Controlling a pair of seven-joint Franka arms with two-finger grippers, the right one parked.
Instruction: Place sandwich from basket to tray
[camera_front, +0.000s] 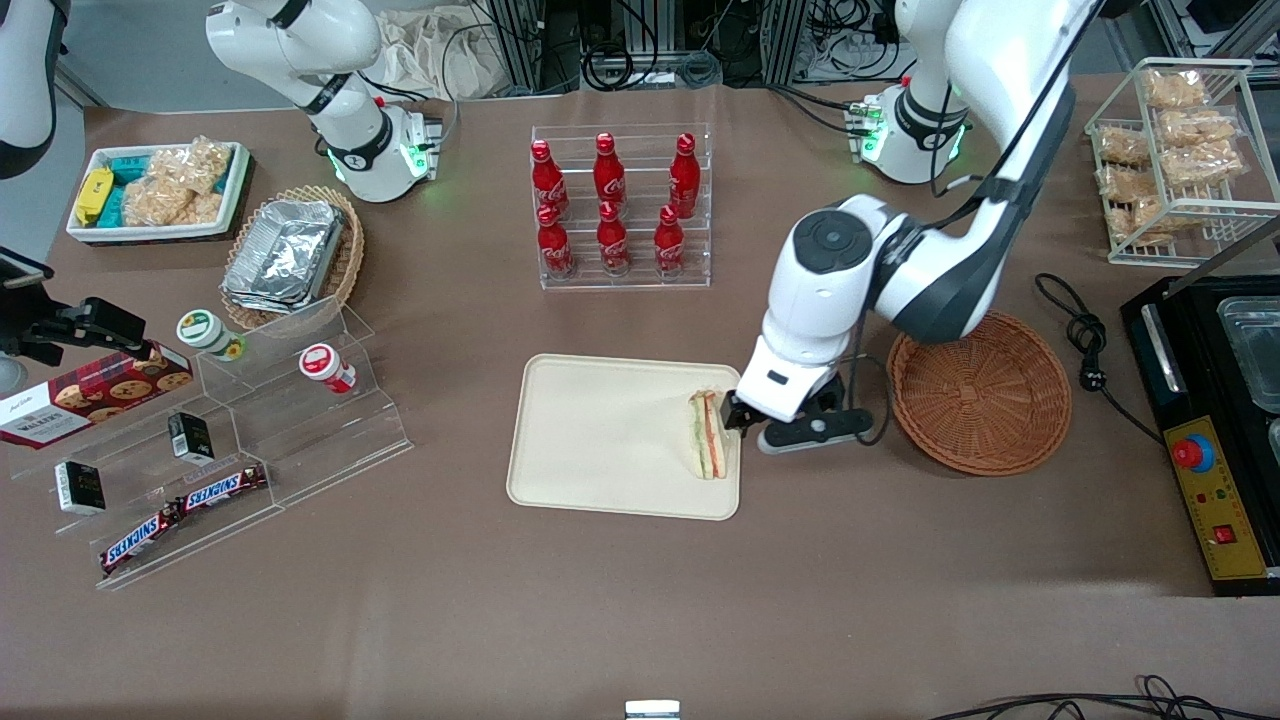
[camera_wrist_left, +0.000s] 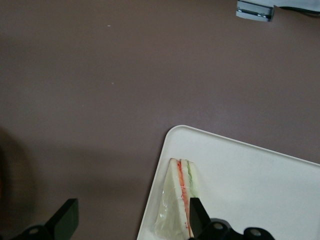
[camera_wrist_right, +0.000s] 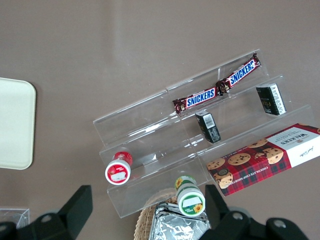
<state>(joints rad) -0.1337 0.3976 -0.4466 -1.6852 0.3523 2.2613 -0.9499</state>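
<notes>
Sandwich (camera_front: 708, 434) on tray (camera_front: 600, 440), gripper (camera_wrist_left: 132, 217) spread wide

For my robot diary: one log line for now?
sandwich: on tray edge | basket: empty | hand: open, above sandwich

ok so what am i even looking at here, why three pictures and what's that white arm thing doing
These are two white robot arms bolted to a brown table. One picture looks at the table from in front; the other two come from small cameras on each arm's wrist, looking down past its fingers.

Only one arm is working. Its gripper, a two-finger clamp, is raised well above the edge of the cream tray. A wrapped triangular sandwich lies on the tray by that edge. In the working arm's wrist picture the fingers stand apart, one beside the sandwich, so it looks released rather than held.

The round wicker basket beside the tray is where the sandwich came from. Also on the table: cola bottles in a clear rack, and Snickers bars on a clear stepped shelf.
</notes>
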